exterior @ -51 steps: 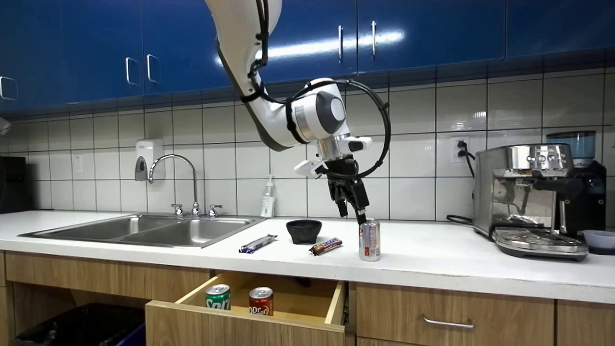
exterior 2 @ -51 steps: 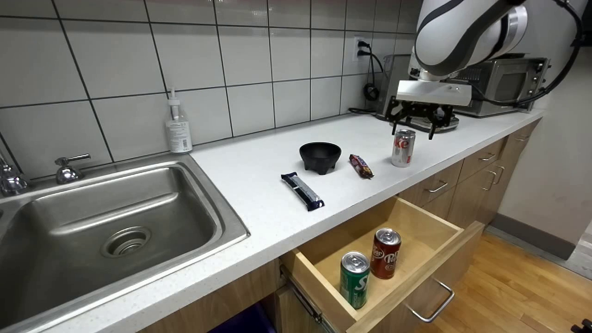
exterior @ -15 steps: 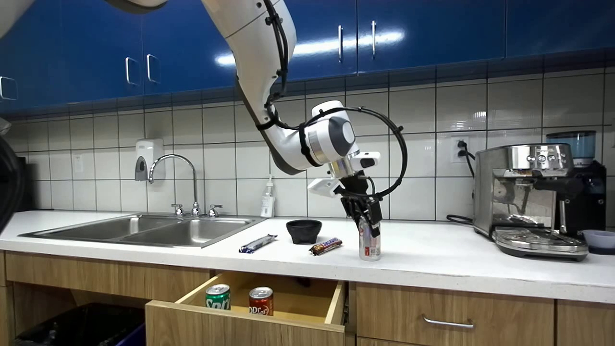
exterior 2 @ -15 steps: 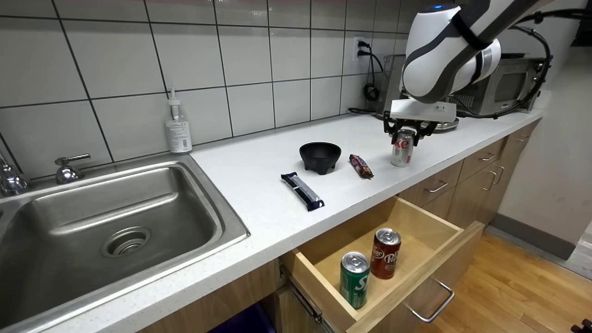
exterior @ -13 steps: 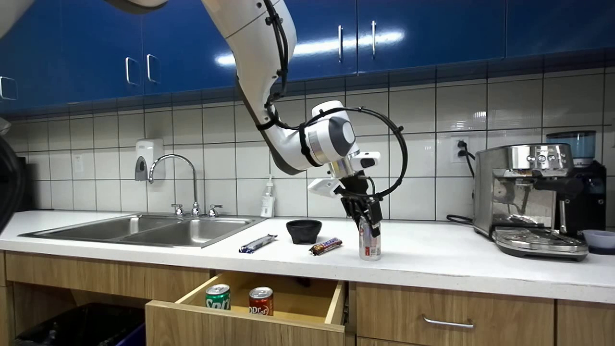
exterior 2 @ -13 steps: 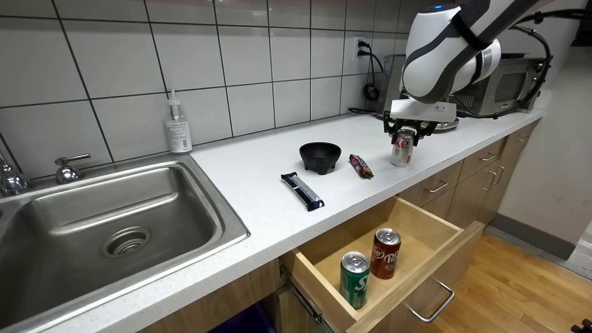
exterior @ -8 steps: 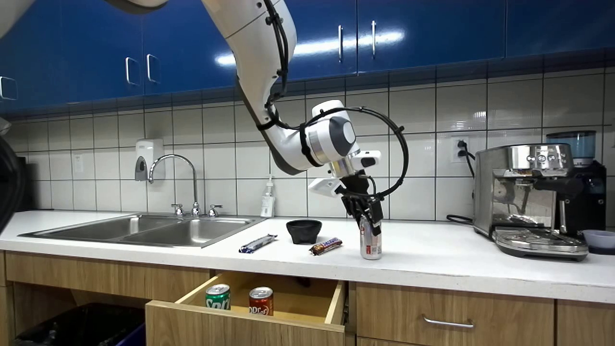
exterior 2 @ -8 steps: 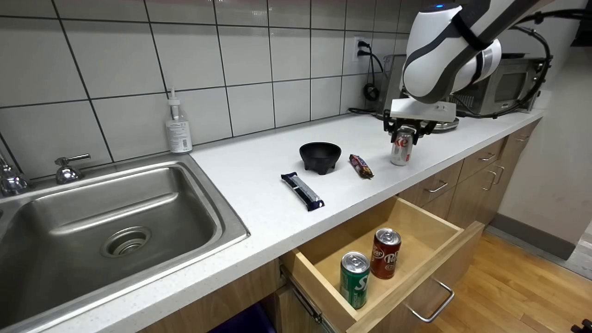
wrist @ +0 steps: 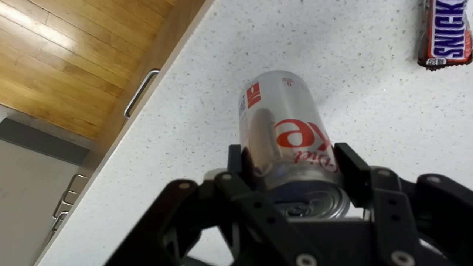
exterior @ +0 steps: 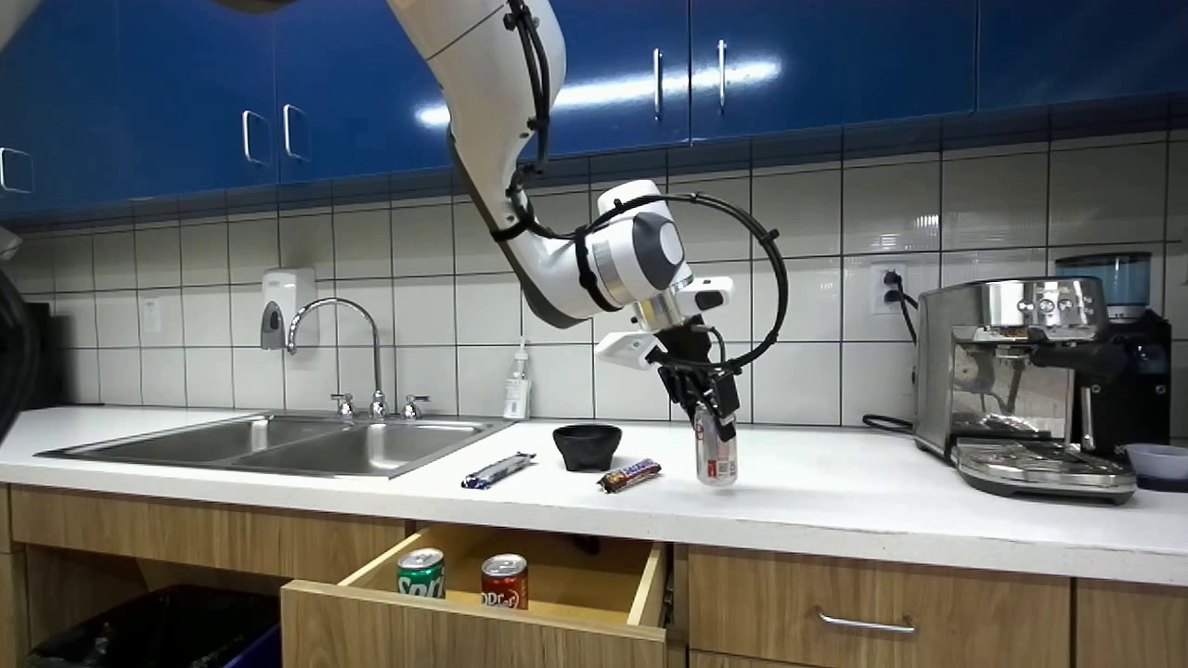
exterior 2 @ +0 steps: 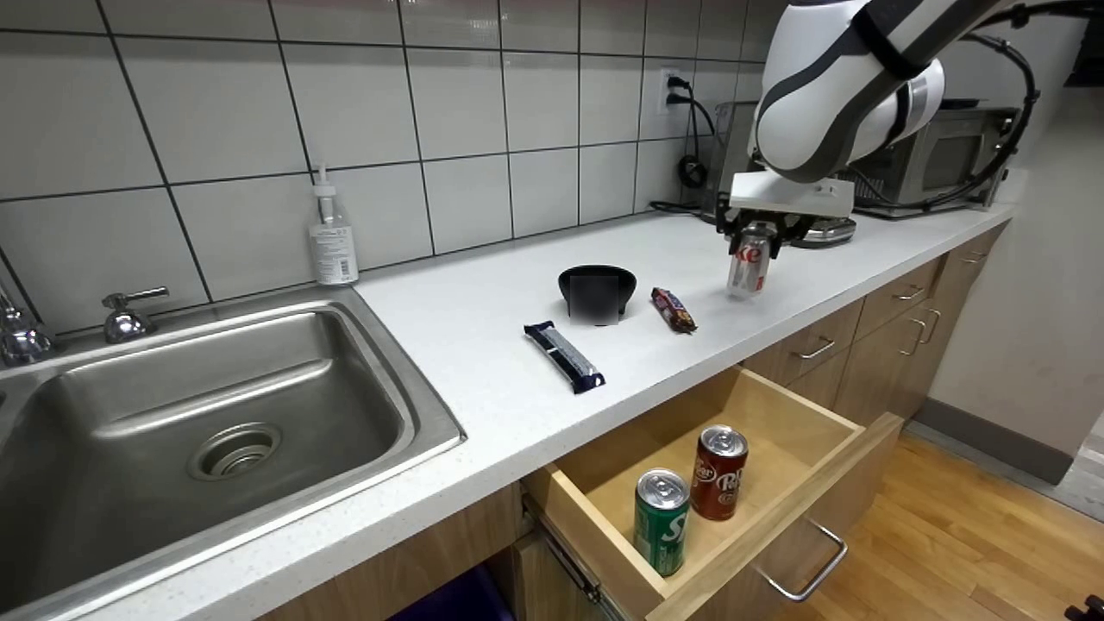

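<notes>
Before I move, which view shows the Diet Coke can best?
The wrist view: the Diet Coke can is large there, held by the gripper, its red lettering and part of its lid showing. In both exterior views it looks smaller, upper part partly covered.

black bowl (exterior: 587, 449) I see near a Snickers bar (wrist: 446, 35) and a blue-wrapped bar (exterior 2: 565, 357), steel sink (exterior 2: 431, 423) beside a pump bottle (exterior 2: 334, 250), espresso machine (exterior: 1012, 390) by the wall (exterior: 872, 385), green can (exterior 2: 661, 522) and red can (exterior 2: 719, 476) in the open drawer (exterior: 473, 640)
</notes>
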Robot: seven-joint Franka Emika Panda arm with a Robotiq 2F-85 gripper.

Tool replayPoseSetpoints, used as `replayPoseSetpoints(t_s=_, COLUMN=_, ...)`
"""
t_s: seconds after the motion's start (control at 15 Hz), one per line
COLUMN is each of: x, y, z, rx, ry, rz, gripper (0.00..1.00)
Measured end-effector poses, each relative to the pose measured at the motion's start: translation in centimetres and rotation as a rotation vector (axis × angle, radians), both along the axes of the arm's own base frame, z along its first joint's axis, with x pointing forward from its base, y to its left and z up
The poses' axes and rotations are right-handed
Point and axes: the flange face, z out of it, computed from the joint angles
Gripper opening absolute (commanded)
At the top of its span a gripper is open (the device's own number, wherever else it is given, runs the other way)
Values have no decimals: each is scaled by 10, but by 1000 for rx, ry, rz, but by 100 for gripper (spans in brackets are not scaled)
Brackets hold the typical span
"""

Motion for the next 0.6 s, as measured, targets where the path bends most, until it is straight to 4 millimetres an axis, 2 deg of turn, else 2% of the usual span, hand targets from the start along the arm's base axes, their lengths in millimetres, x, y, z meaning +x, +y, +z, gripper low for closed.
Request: replayPoseSetpoints(t_s=0.6, x=-22, y=21, z=14, rx=3, ry=-31, rz=46, gripper=38)
